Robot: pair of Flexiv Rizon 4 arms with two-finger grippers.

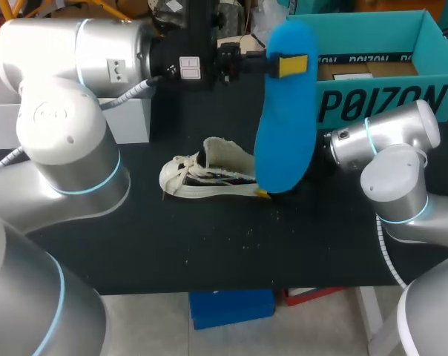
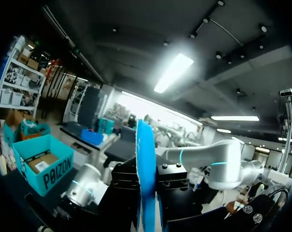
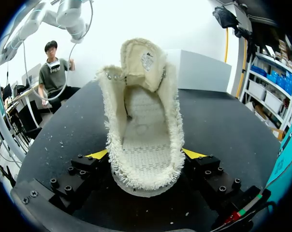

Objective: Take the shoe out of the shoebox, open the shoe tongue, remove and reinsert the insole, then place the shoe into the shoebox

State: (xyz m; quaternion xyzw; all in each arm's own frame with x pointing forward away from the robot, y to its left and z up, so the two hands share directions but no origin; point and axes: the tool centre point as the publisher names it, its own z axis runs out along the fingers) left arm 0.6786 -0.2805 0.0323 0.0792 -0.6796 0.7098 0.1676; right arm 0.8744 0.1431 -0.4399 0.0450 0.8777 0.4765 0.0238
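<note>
The left arm (image 1: 68, 148) bulks nearest in the head view, coming in from 9 o'clock and reaching across past the middle. Under it lies the black table (image 1: 209, 252). The teal shoebox (image 1: 380, 96) stands open at about 1 o'clock on the table, behind the work and out of the way, probably so the shoe can go back in at the end. The right arm (image 1: 387, 156) enters from 3 o'clock, low over the cloth.

The blue insole (image 1: 287, 119) hangs upright, its upper end at 12 o'clock and its lower end just over the heel. The left gripper (image 1: 291, 65) is clamped on its upper part, one yellow pad flat on the face. In the left wrist view the insole (image 2: 146, 183) runs edge-on between the black fingers, a hold that seems meant to aim it down into the shoe.

The cream shoe (image 1: 202, 178) lies at the table's centre, toe to 9 o'clock and heel to 3 o'clock. Its tongue (image 3: 138, 60) is folded up and forward, and the bare footbed shows. The right gripper (image 3: 145, 157) is pressed against both sides of the heel, likely to steady the shoe for reinsertion.
</note>
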